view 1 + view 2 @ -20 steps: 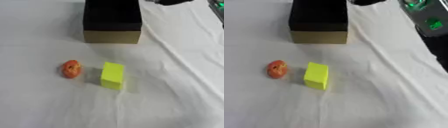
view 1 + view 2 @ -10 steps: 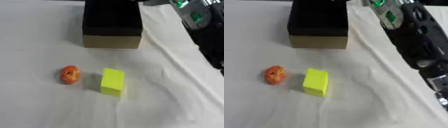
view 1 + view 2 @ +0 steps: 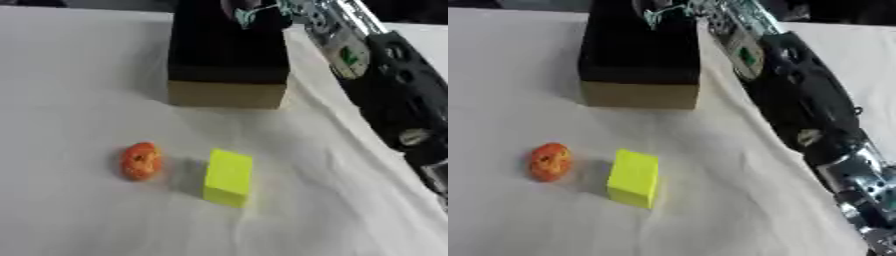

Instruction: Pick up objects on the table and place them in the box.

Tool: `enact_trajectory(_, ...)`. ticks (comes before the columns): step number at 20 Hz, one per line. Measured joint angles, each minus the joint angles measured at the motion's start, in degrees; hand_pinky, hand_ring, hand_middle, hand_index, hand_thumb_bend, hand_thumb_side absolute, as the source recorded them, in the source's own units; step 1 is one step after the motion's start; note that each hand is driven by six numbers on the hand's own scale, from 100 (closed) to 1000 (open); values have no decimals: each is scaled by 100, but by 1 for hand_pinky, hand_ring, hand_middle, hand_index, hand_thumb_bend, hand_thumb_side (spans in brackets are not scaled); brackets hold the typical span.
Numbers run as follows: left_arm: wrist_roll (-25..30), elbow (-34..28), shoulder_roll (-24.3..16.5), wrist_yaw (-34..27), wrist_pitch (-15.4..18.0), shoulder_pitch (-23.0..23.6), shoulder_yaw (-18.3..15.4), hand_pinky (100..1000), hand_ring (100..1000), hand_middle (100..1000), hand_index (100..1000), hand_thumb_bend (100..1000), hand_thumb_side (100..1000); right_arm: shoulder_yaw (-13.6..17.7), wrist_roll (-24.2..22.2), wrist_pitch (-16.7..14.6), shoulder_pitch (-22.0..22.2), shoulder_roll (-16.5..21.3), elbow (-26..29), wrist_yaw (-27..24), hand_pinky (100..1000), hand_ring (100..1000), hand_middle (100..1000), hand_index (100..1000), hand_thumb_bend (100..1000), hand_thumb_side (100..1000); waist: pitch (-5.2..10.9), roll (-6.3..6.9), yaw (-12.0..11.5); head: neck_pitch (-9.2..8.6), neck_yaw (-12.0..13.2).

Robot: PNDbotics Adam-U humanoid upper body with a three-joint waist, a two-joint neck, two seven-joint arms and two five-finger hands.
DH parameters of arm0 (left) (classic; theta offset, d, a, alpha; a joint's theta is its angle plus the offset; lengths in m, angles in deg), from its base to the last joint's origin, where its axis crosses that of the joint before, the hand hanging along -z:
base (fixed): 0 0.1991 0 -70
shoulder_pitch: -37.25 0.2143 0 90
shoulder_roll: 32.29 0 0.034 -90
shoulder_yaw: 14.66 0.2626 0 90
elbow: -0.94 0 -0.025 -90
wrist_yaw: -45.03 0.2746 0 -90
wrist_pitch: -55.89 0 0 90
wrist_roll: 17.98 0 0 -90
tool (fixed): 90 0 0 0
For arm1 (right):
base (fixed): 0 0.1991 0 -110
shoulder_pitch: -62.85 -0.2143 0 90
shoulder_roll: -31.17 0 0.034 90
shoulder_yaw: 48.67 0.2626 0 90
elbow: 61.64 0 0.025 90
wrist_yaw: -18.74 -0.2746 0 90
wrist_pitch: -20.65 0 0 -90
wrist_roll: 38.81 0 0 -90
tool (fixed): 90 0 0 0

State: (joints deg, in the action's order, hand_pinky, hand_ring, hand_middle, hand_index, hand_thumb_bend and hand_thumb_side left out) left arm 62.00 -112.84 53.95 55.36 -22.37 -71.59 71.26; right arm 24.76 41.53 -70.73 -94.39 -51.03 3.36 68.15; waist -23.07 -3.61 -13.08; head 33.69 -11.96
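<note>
White cloth-covered table (image 3: pixel 79 60), creased along the right side.

Box (image 3: pixel 228 60): dark open interior, tan cardboard front wall; at 12 o'clock of the table.

Yellow block (image 3: pixel 228 177): rectangular, resting on the cloth near centre, well apart from the box, toward 6 o'clock of it.

Orange-red round object (image 3: pixel 140 160): just beside the yellow block at its 9 o'clock, apart from it by a narrow gap; kind of object not discernible.

Right arm (image 3: pixel 798 100): black with silver joints, entering from 4 o'clock, stretched diagonally toward 12 o'clock along the box's right side.

Right hand (image 3: pixel 662 10): over the far end of the box at the top edge; blurred and partly cut off; fingers open or closed, cannot tell; a greyish round object in it.

Left hand: out of view in both eyes.
</note>
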Motion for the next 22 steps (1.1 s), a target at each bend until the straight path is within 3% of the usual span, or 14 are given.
enact_trajectory(7,40,0,1,-19,13,-33,19,691,760,773,850,100,941,38,13,-156,-86,-258,-474,271,766,759,608,761,100,462,-65,-43,-107,-8,-84)
enact_trajectory(13,62,0,2,-20,5,-37,33,691,760,772,850,100,942,36,-391,-240,-120,-281,-651,782,809,840,729,858,100,574,-80,-55,-97,-4,-84)
enact_trajectory(18,74,0,3,-20,-4,-37,33,691,760,772,850,100,942,46,-663,-192,-127,-289,-692,1171,828,865,766,887,100,592,-90,-55,-74,3,-82)
enact_trajectory(20,83,0,4,-20,-11,-37,34,691,760,772,850,100,942,61,-696,-172,-127,-306,-704,1259,839,887,795,928,100,684,-90,-55,-74,4,-82)
enact_trajectory(22,88,0,5,-20,-14,-37,34,691,760,772,851,100,941,68,-714,-155,-127,-328,-706,1336,860,922,837,970,169,784,-90,-54,-75,5,-82)
